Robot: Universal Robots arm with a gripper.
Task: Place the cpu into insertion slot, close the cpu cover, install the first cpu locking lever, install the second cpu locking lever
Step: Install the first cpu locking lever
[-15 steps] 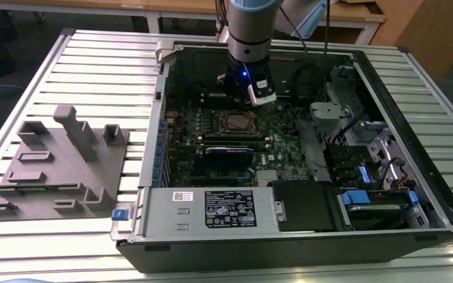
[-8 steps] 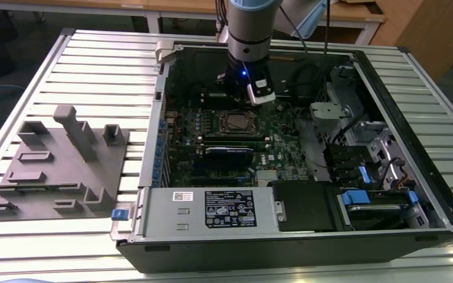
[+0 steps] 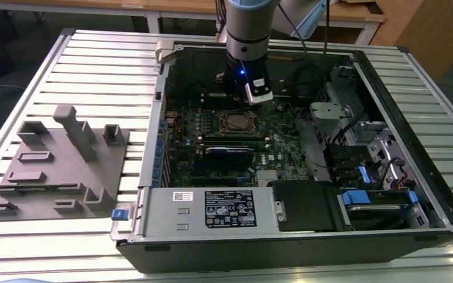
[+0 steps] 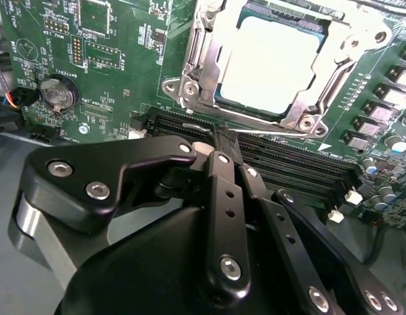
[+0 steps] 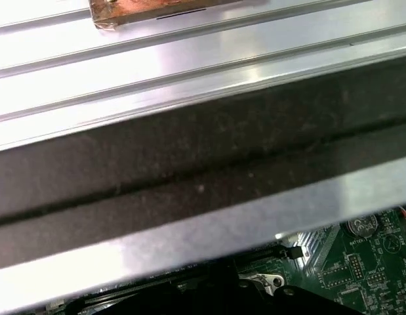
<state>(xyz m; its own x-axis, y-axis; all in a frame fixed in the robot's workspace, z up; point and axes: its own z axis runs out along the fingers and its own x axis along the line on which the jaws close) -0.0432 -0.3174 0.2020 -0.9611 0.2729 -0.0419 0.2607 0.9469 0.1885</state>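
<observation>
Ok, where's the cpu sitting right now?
In the second wrist view the cpu lies in the insertion slot, framed by the cpu cover, beside the long black memory slots on the green motherboard.

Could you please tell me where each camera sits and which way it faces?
Exterior view: high off the arm, looking down into the open computer case on the slatted table; the arm and gripper hang over the board.
Second wrist view: on the wrist, looking past the black gripper onto the chip in its socket.
First wrist view: on the wrist, facing the case wall and table slats; a dark shape may be the gripper.
Shared: both wrist views show the coin battery; exterior and second wrist views share the socket.
</observation>
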